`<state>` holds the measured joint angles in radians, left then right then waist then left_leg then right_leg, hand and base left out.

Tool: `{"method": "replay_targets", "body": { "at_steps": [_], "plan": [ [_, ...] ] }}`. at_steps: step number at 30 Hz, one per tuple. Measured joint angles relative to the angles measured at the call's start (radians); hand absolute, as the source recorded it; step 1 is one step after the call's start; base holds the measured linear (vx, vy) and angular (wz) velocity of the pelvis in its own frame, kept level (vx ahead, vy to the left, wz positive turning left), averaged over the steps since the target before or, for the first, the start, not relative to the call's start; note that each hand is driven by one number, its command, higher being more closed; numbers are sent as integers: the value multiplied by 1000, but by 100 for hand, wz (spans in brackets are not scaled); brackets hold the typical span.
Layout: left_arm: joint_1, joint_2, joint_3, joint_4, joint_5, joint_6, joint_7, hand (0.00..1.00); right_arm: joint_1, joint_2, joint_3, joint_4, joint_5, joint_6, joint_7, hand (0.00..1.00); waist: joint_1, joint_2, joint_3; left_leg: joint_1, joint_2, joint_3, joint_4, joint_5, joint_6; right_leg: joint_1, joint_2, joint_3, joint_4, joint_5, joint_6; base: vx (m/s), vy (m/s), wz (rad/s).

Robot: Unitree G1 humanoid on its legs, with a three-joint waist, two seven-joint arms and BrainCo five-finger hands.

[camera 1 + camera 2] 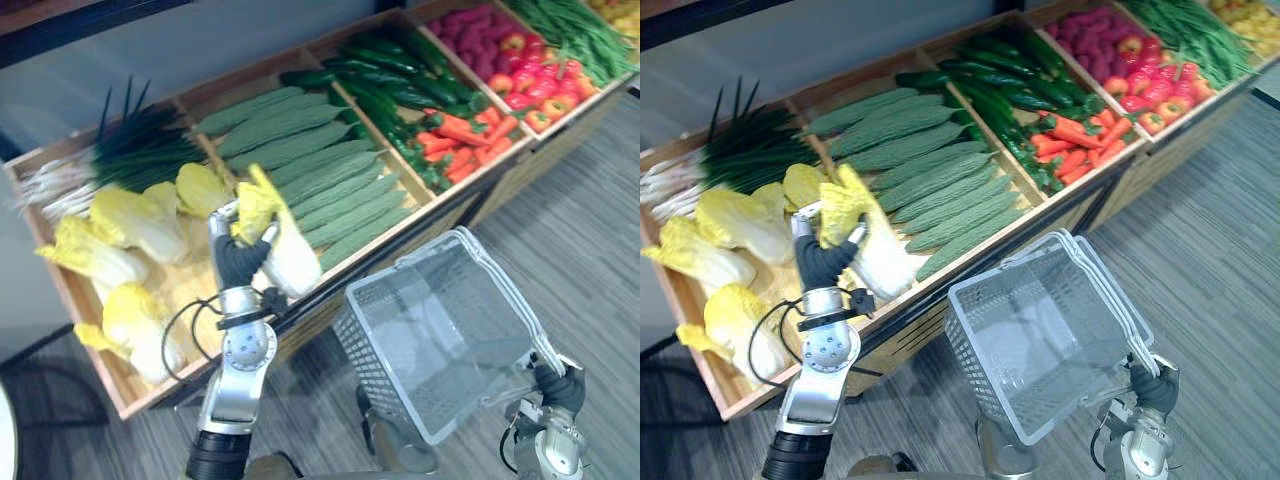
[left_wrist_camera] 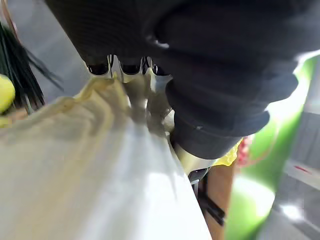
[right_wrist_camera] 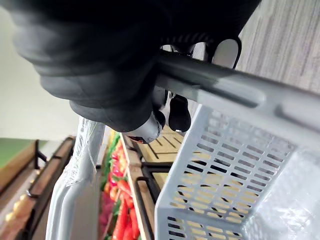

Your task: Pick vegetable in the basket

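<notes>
My left hand (image 1: 240, 258) is shut on a napa cabbage (image 1: 285, 252), yellow-leaved with a white stem, held just above the front edge of the produce stand. In the left wrist view the cabbage (image 2: 90, 170) lies right against the fingers (image 2: 131, 67). My right hand (image 1: 560, 388) is shut on the handle (image 3: 240, 92) of a grey plastic basket (image 1: 440, 330), which hangs tilted at the lower right, its open mouth toward the stand. The basket holds nothing.
The wooden stand (image 1: 300, 320) has compartments: more napa cabbages (image 1: 130, 235) and green onions (image 1: 120, 150) at left, bitter gourds (image 1: 310, 170), cucumbers (image 1: 385, 80), carrots (image 1: 460, 140), red peppers (image 1: 535, 85), purple sweet potatoes (image 1: 480, 30), green beans (image 1: 575, 30). Grey wood floor lies beneath the basket.
</notes>
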<state>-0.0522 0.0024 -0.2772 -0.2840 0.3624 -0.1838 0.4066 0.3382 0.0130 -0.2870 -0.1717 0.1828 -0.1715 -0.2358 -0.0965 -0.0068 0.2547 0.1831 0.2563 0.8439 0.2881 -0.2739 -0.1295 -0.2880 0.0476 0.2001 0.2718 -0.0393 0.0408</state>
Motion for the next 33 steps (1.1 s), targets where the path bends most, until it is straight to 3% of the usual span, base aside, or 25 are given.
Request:
{"method": "replay_targets", "body": {
  "at_steps": [1, 3, 4, 5, 6, 8, 9, 10, 11, 12, 14, 17, 19, 20, 21, 22, 26, 33],
  "plan": [
    [11, 1, -15, 2, -3, -1, -16, 100, -23, 1, 36, 0, -14, -1, 0, 100, 1, -2, -1, 40, 1, 70, -11, 0, 0, -15, -96, -256, 13, -7, -29, -10, 76, -137],
    [15, 1, -34, 12, -9, -2, -26, 100, -38, -1, 63, 0, -35, -2, 1, 100, 1, -2, -5, 81, -12, 129, -23, 1, 0, -10, -199, -513, 48, -11, -62, 44, 44, -132],
    [12, 1, -45, 24, -16, -6, -36, 100, -51, -3, 83, 1, -41, -2, 5, 100, -1, 5, -19, 103, -21, 169, -47, 3, -4, -8, -266, -695, 92, -6, -91, 119, -53, -158],
    [9, 1, -57, 38, -21, -13, -35, 100, -70, -4, 102, 3, -51, -2, 12, 100, -1, 8, -26, 130, -31, 205, -65, 7, -10, -7, -296, -792, 129, 8, -103, 140, -87, -166],
    [3, 1, -66, 55, -22, -18, -35, 100, -82, -4, 109, 8, -58, -2, 21, 100, -4, 12, -28, 143, -30, 218, -71, 9, -13, -19, -287, -785, 142, 6, -104, 170, -131, -154],
    [-48, -2, -104, 154, -26, -18, -58, 100, -118, -23, 112, 43, -58, -1, 24, 100, -41, 27, -38, 170, -4, 226, -12, 44, -13, -38, -223, -694, 168, -31, -109, 219, -171, -128],
    [-55, -2, -108, 168, -28, -18, -60, 100, -125, -28, 112, 49, -58, -1, 23, 100, -44, 27, -38, 172, 14, 224, 42, 56, 5, -37, -208, -670, 166, -34, -112, 337, -209, -145],
    [-56, -2, -110, 177, -31, -19, -64, 100, -142, -41, 120, 50, -60, 1, 20, 100, -52, 27, -39, 166, 59, 197, 189, 112, 79, -21, -171, -603, 142, -35, -114, 359, -142, -158],
    [-54, -1, -119, 184, -40, -20, -66, 100, -150, -57, 132, 50, -64, 0, 17, 100, -52, 28, -39, 135, 102, 104, 332, 163, 119, 17, -151, -549, 100, -33, -115, 346, -95, -161],
    [-56, 1, -125, 193, -41, -22, -66, 100, -152, -62, 132, 50, -69, -1, 14, 100, -51, 29, -40, 107, 107, 41, 396, 130, 109, 38, -134, -516, 71, -36, -120, 262, 23, -146],
    [-40, 11, -152, 215, -45, -24, -68, 100, -162, -103, 140, 50, -82, -4, -1, 100, -49, 28, -43, -40, 78, -204, 495, 16, 101, 123, -96, -415, -19, -28, -130, 233, 90, -132],
    [7, 21, -150, 218, -45, -23, -73, 100, -171, -120, 148, 52, -103, -7, -1, 100, -27, 20, -47, -153, 1, -356, 433, -30, 128, 178, -98, -289, -56, -24, -119, 211, 149, -144],
    [43, 23, -134, 219, -44, -23, -73, 100, -190, -148, 179, 86, -118, -9, 1, 100, 6, 21, -49, -235, -66, -478, 261, -24, 120, 207, -106, -156, -87, 4, -56, 179, 227, -179],
    [50, 21, -124, 219, -44, -23, -73, 100, -194, -154, 191, 96, -121, -9, 2, 100, 8, 34, -56, -248, -75, -506, 204, -11, 103, 209, -105, -131, -88, 8, -40, 151, 290, -155],
    [62, 12, -107, 219, -41, -22, -73, 100, -193, -164, 214, 109, -128, -8, 2, 100, 7, 55, -65, -256, -82, -548, 66, 88, 88, 207, -92, -84, -81, 2, -9, 168, 406, -139],
    [72, 7, -92, 224, -37, -22, -74, 100, -191, -173, 232, 120, -137, -4, 3, 100, 7, 86, -80, -244, -77, -555, 16, 155, 78, 209, -70, -30, -72, -11, 20, 166, 406, -118],
    [73, 35, -77, 251, -36, -20, -77, 100, -176, -120, 257, 122, -153, 2, 17, 100, 1, 22, -96, -172, -155, -472, -101, 157, 99, 212, -139, 18, -137, 11, 71, 110, 258, -56],
    [73, 37, -61, 330, 11, 4, -75, 100, -176, -93, 295, 117, -214, 25, 12, 100, -5, 33, -107, -122, -174, -421, -177, 163, 102, 232, -148, 51, -204, 36, 78, 54, 58, -21]
  ]
}}
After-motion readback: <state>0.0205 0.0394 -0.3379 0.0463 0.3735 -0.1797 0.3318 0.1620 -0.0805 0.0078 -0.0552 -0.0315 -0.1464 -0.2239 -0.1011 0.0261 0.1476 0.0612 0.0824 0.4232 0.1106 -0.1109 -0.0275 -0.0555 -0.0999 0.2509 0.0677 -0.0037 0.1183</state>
